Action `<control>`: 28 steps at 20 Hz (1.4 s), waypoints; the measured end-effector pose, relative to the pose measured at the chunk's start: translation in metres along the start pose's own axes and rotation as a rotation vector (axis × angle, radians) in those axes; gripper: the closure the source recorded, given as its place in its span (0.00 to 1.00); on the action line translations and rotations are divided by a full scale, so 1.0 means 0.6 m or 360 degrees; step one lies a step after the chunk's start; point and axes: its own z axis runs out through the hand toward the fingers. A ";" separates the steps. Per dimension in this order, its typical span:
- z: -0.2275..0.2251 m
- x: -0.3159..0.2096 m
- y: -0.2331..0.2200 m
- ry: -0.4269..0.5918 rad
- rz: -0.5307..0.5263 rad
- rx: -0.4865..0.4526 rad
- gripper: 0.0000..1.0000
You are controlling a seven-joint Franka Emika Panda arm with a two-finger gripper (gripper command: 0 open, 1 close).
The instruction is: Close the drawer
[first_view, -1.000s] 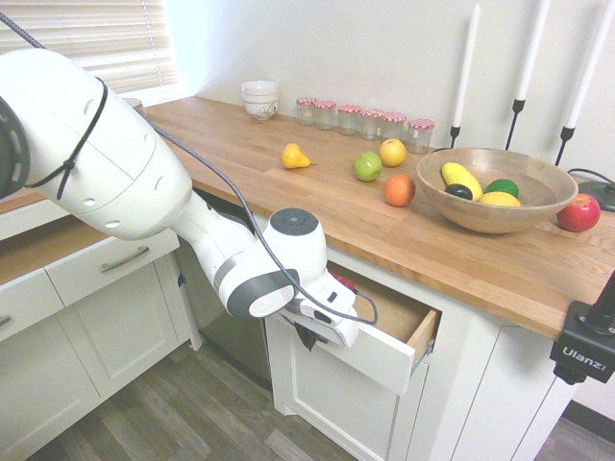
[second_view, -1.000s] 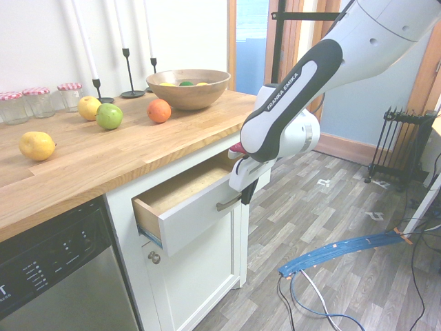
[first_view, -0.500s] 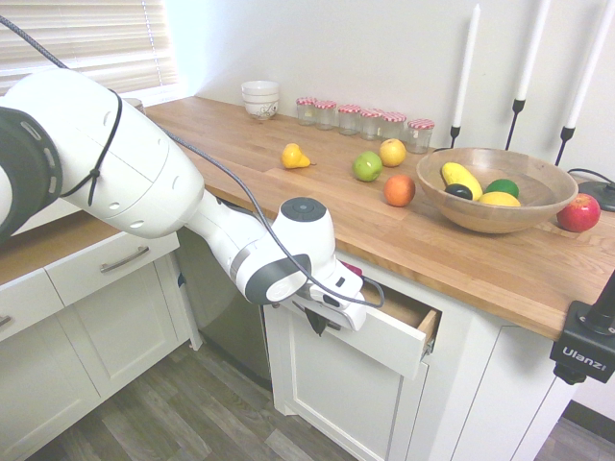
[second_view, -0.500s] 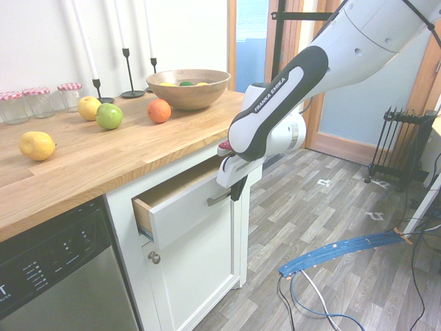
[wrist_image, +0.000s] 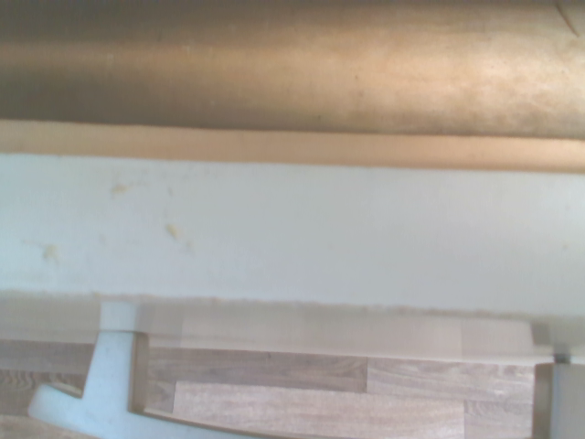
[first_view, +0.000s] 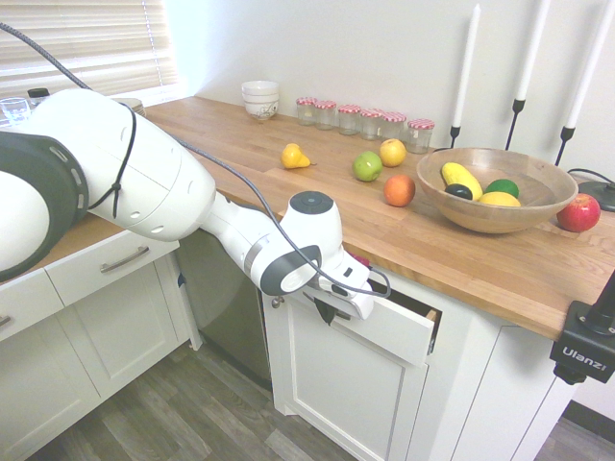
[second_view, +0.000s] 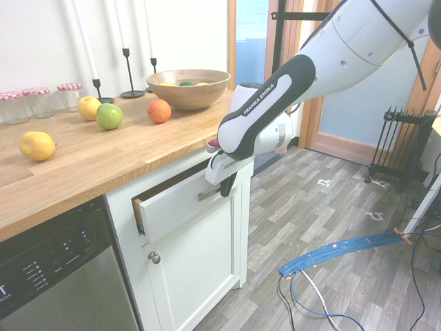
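Bowls first: where are they from the hand?
Looking from the first exterior view, white bowls [first_view: 260,99] sit stacked at the counter's back, up and to the left of the gripper [first_view: 327,312].

And between those and the hand's line?
A yellow pear [first_view: 293,157], above it and slightly left, farther back on the counter. Behind the pear stands a row of glass jars [first_view: 350,120] with red-and-white lids, running from above the hand off to its right.

What about the hand itself?
Clenched, fingers together, at the front of the drawer [first_view: 394,331], close by its curved handle [second_view: 207,196]. I can't tell whether it touches the handle.

So where's the drawer?
Right at the hand and stretching to its right, under the counter. It's partly open; the wrist view shows a strip of brownish wood inside, behind the white front.

Anything farther right?
Up and right of the hand, a green apple [first_view: 367,166], a yellow fruit [first_view: 392,152] and an orange [first_view: 399,190]. Beyond them is a wooden bowl [first_view: 432,197] holding a banana [first_view: 463,181], a dark fruit [first_view: 458,191], a green one [first_view: 502,187] and another yellow piece [first_view: 500,199].

And past the bowl?
A red apple [first_view: 579,213], just beside its rim.
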 end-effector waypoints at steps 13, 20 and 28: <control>0.010 0.012 -0.010 0.0007 -0.0015 -0.0005 1.00; -0.021 0.012 0.027 -0.0206 0.0035 -0.0035 1.00; -0.111 -0.048 0.144 -0.0323 0.0070 -0.0149 1.00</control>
